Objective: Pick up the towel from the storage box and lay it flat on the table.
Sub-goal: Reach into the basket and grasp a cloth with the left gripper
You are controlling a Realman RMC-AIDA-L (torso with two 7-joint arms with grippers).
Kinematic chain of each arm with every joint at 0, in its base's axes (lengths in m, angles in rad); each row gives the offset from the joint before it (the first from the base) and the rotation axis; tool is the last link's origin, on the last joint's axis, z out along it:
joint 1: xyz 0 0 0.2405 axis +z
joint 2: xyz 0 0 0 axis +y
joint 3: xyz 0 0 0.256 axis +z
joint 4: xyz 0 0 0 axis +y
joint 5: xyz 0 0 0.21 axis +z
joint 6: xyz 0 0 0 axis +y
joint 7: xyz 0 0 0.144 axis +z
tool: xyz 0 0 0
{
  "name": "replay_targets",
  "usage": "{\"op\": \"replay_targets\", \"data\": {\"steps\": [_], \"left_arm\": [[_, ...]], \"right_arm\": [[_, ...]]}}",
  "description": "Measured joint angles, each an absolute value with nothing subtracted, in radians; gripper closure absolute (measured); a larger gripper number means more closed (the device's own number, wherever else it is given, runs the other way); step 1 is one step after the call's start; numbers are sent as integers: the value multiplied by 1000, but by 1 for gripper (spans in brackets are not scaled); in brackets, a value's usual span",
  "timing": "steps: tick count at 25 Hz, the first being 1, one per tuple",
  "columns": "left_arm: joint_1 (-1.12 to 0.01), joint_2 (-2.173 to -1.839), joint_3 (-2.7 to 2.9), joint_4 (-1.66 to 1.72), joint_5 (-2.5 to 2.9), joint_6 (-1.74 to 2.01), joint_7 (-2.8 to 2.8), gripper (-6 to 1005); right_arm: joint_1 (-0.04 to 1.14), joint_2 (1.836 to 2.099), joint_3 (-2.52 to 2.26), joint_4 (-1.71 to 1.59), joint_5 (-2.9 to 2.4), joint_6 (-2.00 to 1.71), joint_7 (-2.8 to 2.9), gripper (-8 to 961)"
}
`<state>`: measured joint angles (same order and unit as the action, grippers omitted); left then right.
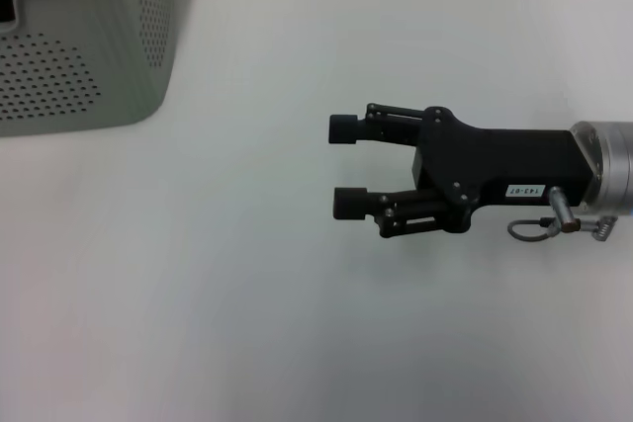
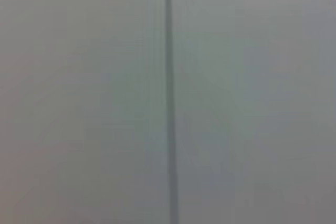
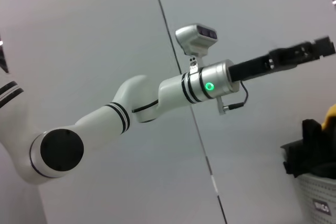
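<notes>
The right hand point(image 1: 343, 165) hovers over the bare white counter point(image 1: 247, 323), its two black pads spread apart with nothing between them. It points across toward the storage box point(image 1: 79, 76), which sits at the far left corner, well apart from it.

The right wrist view shows the towel point(image 3: 310, 150) as a dark heap bulging above the box rim, so it is not yet out. The left arm is held high in the air near the box, with the left hand point(image 3: 310, 51) stretched out above it. Whether that hand is apart or together, I cannot tell. Its own camera shows only a blank wall with a seam.

So the step in hand is the reach into the box, and here is how I'd judge it done well. Come in from above, clear of the perforated wall and the handle cutout, since a pad catching the rim could drag the light box across the counter. Aim for the highest fold of cloth rather than digging deep, and take an edge or corner if one shows, because a pinch in the middle makes a bundle that is hard to spread. Close firmly on the soft cloth, then lift straight up until the hanging part clears the rim. The towel is wide, so a second grip from the other hand would probably help it lie flat on the open counter.
</notes>
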<state>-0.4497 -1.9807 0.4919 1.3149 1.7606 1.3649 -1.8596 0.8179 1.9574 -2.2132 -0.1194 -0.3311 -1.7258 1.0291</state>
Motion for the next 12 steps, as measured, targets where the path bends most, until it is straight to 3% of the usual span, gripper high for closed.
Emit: {"op": "replay_targets", "data": {"steps": [12], "left_arm": [[-578, -1989, 490, 1211, 2131, 1186, -1889, 191]], "right_arm": [[787, 1961, -2173, -120, -332, -1722, 1017, 105]]}}
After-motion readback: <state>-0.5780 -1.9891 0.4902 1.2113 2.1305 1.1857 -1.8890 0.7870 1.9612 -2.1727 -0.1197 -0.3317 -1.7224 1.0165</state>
